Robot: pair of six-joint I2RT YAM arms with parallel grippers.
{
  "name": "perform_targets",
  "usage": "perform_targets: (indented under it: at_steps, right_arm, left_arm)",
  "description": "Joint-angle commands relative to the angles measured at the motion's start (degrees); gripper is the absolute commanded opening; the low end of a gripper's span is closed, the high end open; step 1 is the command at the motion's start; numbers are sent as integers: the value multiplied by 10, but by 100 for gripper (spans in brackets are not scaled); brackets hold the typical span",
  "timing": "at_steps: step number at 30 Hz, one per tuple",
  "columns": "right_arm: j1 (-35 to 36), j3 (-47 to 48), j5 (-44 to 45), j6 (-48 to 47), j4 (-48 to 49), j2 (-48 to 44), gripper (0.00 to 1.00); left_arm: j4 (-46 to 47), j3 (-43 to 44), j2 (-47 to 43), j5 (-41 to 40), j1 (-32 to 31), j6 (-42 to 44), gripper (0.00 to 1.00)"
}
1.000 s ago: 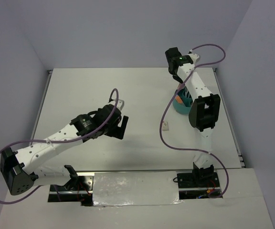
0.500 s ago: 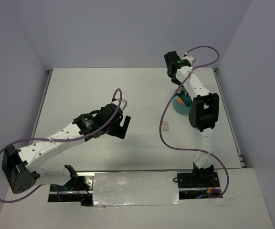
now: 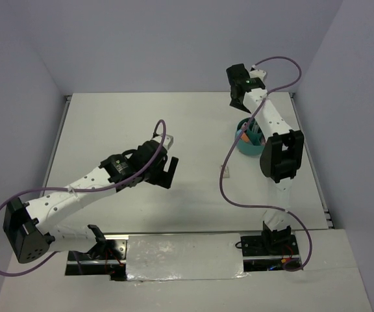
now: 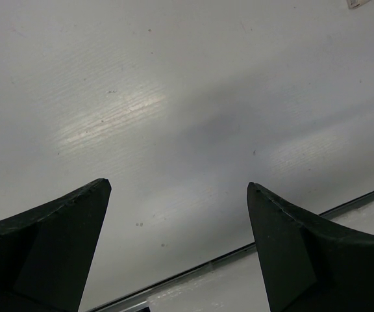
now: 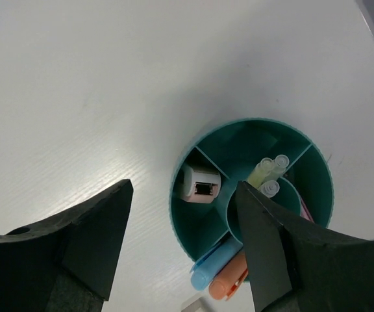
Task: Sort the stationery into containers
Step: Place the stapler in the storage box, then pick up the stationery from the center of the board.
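The teal round organiser (image 3: 247, 143) stands at the right of the table, under the right arm. In the right wrist view its rim (image 5: 255, 122) and dividers show. One compartment holds a pink and white pencil sharpener. The centre cup holds clear and yellow pens (image 5: 269, 173). A blue highlighter (image 5: 214, 262) and an orange highlighter (image 5: 231, 279) lean out of its near side. A small white eraser (image 3: 226, 171) lies on the table left of the organiser. My right gripper (image 3: 239, 103) (image 5: 184, 185) is open and empty above the organiser. My left gripper (image 3: 166, 171) (image 4: 177, 185) is open and empty over bare table.
The table's metal front edge (image 4: 239, 253) runs just ahead of my left fingers. A small white item (image 4: 357, 3) shows at the top right corner of the left wrist view. The right arm's purple cable (image 3: 224, 162) hangs beside the organiser.
My right gripper has shifted a little towards the back, so more of the organiser shows. My left gripper edged slightly right, then stayed still.
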Motion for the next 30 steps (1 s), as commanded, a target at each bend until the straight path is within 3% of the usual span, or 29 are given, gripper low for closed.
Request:
perform_targets:
  at_steps: [1,2,3,4,6,9,11,16,19,21,26,30]
  right_arm:
    - [0,56,-38,-43,20,-73,73]
    - [1,70,-49,-52,21,-83,75]
    - [1,71,-65,-64,23,-112,85]
    - [1,57,-105,-96,34,-130,89]
    - [1,29,-151,-125,38,-193,89]
    - [6,-100,-243,-164,57,-294,91]
    - [18,-235,-283,-182,81,-346,91]
    - [40,-501,-308,-151,146,-491,87]
    - [40,-575,-321,-122,171,-544,86]
    - [40,-587,-315,-109,173,-596,86]
    - [20,-521,-222,-25,36,-626,89]
    - [-3,-483,-221,9,-33,-678,91]
  left_arm:
    - [11,29,17,6,3,-23,99]
    - [7,35,31,1,3,-33,99]
    - [3,43,40,0,3,-39,99]
    - [-4,59,48,-2,3,-45,99]
    - [-8,75,74,1,3,-62,99]
    - [-22,104,102,-10,3,-102,99]
    - [-32,122,118,-18,3,-135,99]
    - [-54,151,139,-19,3,-174,99]
    - [-32,163,164,11,3,-180,99]
    - [-34,190,189,23,0,-192,99]
    - [-61,305,338,-5,-39,-236,99]
    - [-34,407,453,-1,-59,-252,97]
